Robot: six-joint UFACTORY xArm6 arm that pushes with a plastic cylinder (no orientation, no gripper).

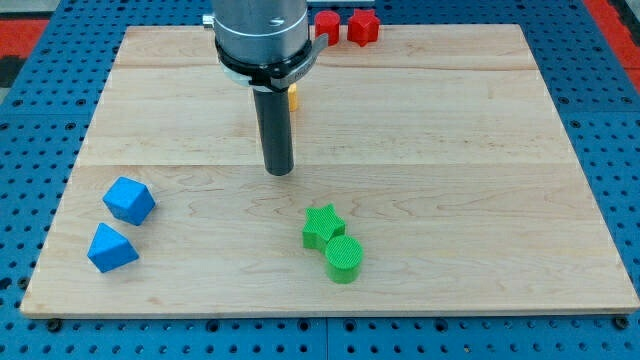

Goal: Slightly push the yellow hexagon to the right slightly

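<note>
Yellow hexagon [293,97] at upper centre of the table [450,150], mostly hidden behind the rod, only a sliver showing; my tip [279,171] below it, well apart; no pincer on this rod. Green star [322,225] touching green cylinder [344,259] lower centre.

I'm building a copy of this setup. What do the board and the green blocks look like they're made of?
The board looks like pale wood, matte, with faint grain and seams between planks. The green star and green cylinder look like matte plastic; fine ridges on the cylinder's top suggest 3D printing, though that is uncertain.
</note>
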